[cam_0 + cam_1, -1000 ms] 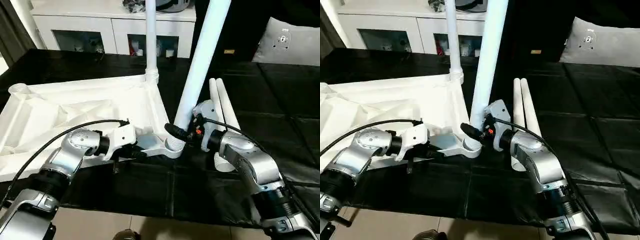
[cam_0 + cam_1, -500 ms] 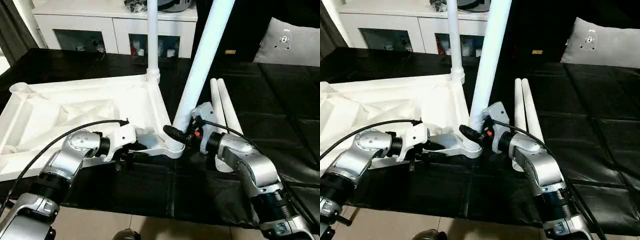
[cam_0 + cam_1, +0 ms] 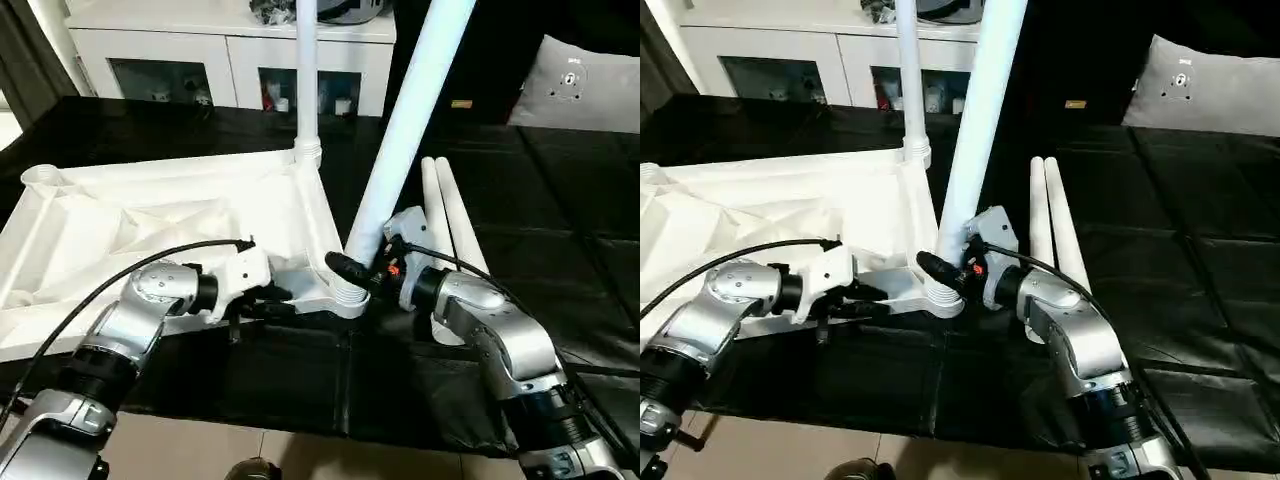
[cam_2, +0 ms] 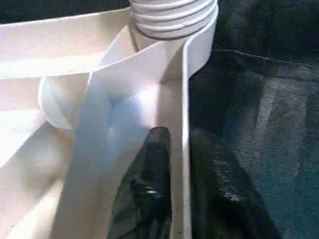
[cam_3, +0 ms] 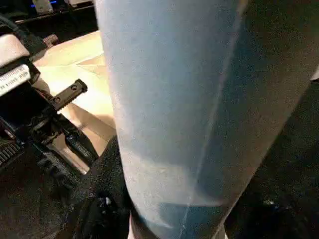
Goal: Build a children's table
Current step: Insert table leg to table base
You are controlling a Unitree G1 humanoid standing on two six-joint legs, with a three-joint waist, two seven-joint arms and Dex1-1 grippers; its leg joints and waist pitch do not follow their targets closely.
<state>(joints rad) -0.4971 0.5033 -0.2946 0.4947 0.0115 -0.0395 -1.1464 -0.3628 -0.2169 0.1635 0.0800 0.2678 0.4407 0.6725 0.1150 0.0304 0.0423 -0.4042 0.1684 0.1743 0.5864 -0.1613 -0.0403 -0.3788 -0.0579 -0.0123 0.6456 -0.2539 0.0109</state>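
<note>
- One black sheet (image 3: 560,250) covers the work surface; at the near edge a strip of tan floor (image 3: 300,450) shows, and a white cabinet (image 3: 230,50) with glass doors stands at the back.
- One table top (image 3: 150,220) lies upside down on the left of the sheet, ribs up, its left end cut off by the frame.
- Four legs in all: one thin leg (image 3: 305,70) stands upright in the far corner socket, one thick leg (image 3: 405,130) leans in the near corner socket (image 3: 345,290), and two spare legs (image 3: 450,215) lie side by side on the sheet just right of it. Both standing legs run out of the top of the frame.
- The left gripper (image 4: 184,164) straddles the top's near rim, one finger (image 4: 152,174) inside and one outside, close against it; whether it squeezes I cannot tell.
- The right gripper (image 3: 350,270) is clamped on the leaning leg's base, its far finger hidden behind the tube.
- One grey cushion (image 3: 580,85) lies far right, partly cut off.
</note>
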